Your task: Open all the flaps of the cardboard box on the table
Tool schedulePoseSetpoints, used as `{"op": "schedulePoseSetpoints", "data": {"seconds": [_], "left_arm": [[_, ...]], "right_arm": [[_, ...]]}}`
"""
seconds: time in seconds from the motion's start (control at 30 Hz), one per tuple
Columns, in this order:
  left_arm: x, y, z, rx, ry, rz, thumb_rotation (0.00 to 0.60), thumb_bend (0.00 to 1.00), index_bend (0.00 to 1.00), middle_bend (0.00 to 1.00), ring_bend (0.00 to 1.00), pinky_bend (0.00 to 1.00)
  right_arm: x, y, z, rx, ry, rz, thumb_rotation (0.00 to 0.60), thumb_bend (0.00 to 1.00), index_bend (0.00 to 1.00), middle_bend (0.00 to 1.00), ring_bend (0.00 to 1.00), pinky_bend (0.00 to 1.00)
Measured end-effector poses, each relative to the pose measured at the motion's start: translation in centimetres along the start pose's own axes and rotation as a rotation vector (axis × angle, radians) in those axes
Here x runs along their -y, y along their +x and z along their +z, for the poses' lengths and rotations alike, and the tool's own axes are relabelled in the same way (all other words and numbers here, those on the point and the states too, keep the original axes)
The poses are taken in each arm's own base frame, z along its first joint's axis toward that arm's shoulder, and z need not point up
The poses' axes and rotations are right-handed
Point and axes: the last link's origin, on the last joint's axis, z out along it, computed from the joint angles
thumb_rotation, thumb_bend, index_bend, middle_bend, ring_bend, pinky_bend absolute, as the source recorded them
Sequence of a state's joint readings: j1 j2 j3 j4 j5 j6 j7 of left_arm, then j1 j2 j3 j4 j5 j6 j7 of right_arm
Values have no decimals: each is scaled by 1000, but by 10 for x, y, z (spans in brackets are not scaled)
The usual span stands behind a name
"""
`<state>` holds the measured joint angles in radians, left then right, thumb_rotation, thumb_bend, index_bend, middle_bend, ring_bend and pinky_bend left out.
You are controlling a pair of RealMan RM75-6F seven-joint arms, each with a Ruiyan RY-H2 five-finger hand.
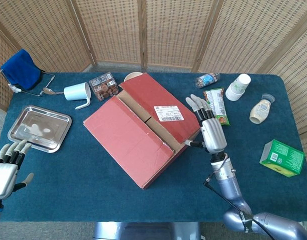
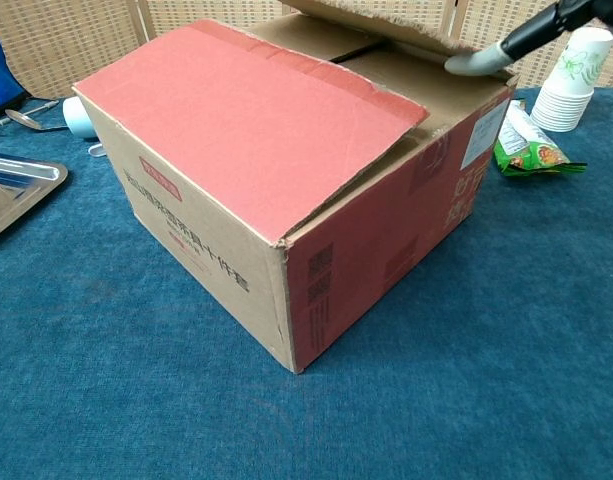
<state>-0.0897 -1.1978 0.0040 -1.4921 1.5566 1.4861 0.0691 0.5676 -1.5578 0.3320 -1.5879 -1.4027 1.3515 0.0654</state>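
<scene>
The red cardboard box (image 1: 138, 145) sits mid-table, close in the chest view (image 2: 236, 130). Its left flap (image 1: 127, 141) lies flat and closed. The right flap (image 1: 158, 102), with a white label, is raised at its free edge (image 2: 386, 18), showing the brown inner flaps beneath. My right hand (image 1: 209, 131) is at that flap's right edge, fingers spread along it. Its thumb (image 2: 476, 62) presses up under the flap edge. My left hand (image 1: 5, 170) hovers open at the table's near left corner, away from the box.
A metal tray (image 1: 39, 128), white mug (image 1: 78, 92), spoon (image 1: 52, 91) and blue cloth (image 1: 20, 70) lie left. A snack packet (image 1: 216, 106), paper cups (image 1: 238, 86), a sauce bottle (image 1: 260, 110) and a green carton (image 1: 282, 158) lie right of the box.
</scene>
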Motion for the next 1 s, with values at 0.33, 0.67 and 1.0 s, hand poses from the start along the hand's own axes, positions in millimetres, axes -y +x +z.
{"op": "schedulePoseSetpoints", "data": {"seconds": [0.33, 0.67, 1.0], "left_arm": [[0, 0, 0, -1, 0, -1, 600, 35, 0, 0, 0, 0], [0, 0, 0, 1, -2, -2, 600, 34, 0, 0, 0, 0], [-1, 0, 0, 1, -3, 0, 600, 35, 0, 0, 0, 0]], "right_arm": [[1, 8, 7, -82, -5, -5, 600, 0, 0, 0, 0, 41], [2, 16, 11, -170, 47, -86, 600, 167, 0, 0, 0, 55], [1, 21, 14, -193, 84, -192, 600, 358, 0, 0, 0, 62]]}}
